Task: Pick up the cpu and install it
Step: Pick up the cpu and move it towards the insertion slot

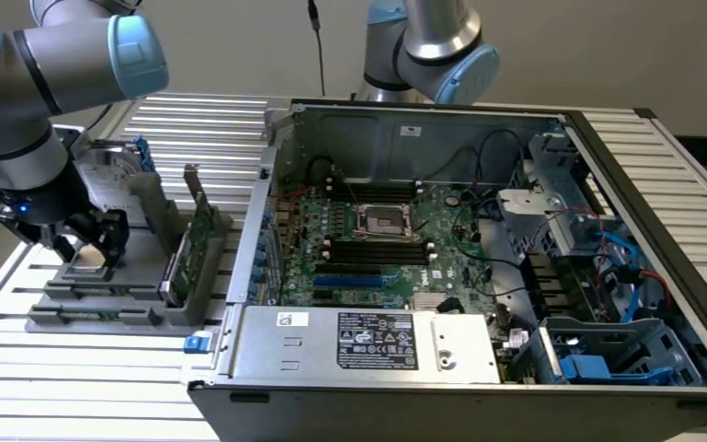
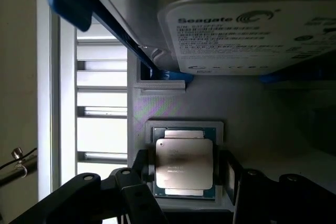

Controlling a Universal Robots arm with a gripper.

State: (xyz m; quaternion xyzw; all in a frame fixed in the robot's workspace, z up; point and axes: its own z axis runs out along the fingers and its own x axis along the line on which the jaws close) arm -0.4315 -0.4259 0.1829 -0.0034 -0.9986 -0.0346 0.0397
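Fingers point(image 2: 142, 167) of the gripper point(image 2: 185, 178) stand spread wide, one on each side of the cpu point(image 2: 184, 162). We see them just beside its edges rather than pinching it, and we cannot tell whether either pad touches. We find the cpu lying flat, silvery lid upward, seated in a shallow square pocket of the grey holder point(image 2: 173, 106). It is slightly longer than wide, and its long axis runs towards the hard drive point(image 2: 247, 35). The two fingers therefore flank its longer edges, while one short edge faces the drive. The drive, with its blue bracket point(image 2: 71, 1), sits near the cpu but apart from it. In the exterior view we see the arm point(image 1: 22, 138) hanging low over this holder on the slatted table point(image 1: 84, 387), at the exterior view's left, with a green circuit card point(image 1: 191, 241) upright beside it. To the exterior view's right lies the open computer case point(image 1: 452, 124). The socket point(image 1: 387, 221) on its motherboard point(image 1: 452, 267) sits well apart from the cpu.
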